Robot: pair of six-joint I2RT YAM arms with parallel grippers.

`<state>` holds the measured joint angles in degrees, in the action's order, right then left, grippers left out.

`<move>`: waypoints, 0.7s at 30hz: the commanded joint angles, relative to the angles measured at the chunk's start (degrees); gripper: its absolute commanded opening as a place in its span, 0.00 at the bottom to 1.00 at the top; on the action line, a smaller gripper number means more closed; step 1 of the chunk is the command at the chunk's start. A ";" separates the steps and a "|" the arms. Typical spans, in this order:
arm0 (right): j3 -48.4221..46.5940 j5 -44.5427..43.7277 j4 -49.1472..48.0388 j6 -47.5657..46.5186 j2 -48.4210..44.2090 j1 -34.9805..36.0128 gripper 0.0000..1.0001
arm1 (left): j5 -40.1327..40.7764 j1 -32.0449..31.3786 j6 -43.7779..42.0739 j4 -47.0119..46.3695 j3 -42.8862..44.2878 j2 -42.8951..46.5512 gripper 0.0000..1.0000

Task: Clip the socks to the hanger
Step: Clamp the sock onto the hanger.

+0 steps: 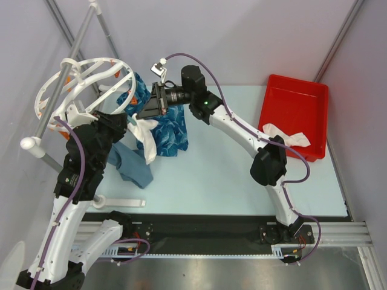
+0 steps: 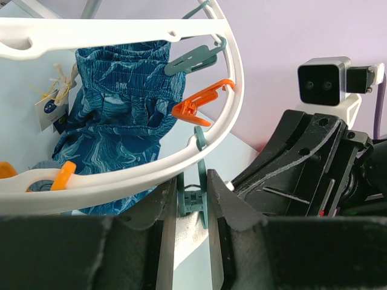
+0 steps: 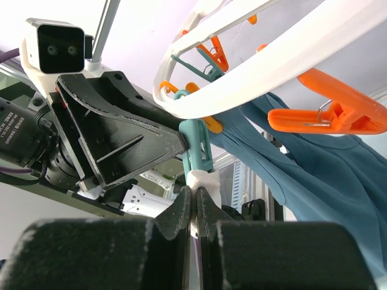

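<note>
The white round hanger (image 1: 60, 84) hangs at the upper left on a grey rack. My left gripper (image 2: 192, 180) is shut on a teal clip (image 2: 199, 199) under the hanger's rim (image 2: 121, 175), with one finger on each side of it. A white sock (image 2: 188, 232) sits in the clip's mouth. My right gripper (image 3: 193, 193) is shut on that sock (image 3: 202, 179) just below the teal clip (image 3: 196, 151). From above, the sock (image 1: 147, 136) hangs between the left gripper (image 1: 124, 121) and the right gripper (image 1: 145, 112). A second white sock (image 1: 289, 135) lies in the red bin.
A blue patterned cloth (image 1: 172, 130) and a grey-blue garment (image 1: 130, 163) hang from the hanger beside the sock. Orange clips (image 2: 202, 99) sit round the rim. The red bin (image 1: 296, 96) stands at the right. Grey rack poles (image 1: 57, 103) cross at the left.
</note>
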<state>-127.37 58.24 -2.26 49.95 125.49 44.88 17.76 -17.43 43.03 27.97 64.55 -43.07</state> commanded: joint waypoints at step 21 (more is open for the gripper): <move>-3.32 1.44 -6.00 3.84 2.56 0.82 0.00 | -0.09 0.12 0.57 2.70 0.57 3.34 0.93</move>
<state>-127.52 58.81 -5.52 52.95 127.42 45.58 17.37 -17.45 43.97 30.06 64.45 -40.71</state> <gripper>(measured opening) 0.072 0.921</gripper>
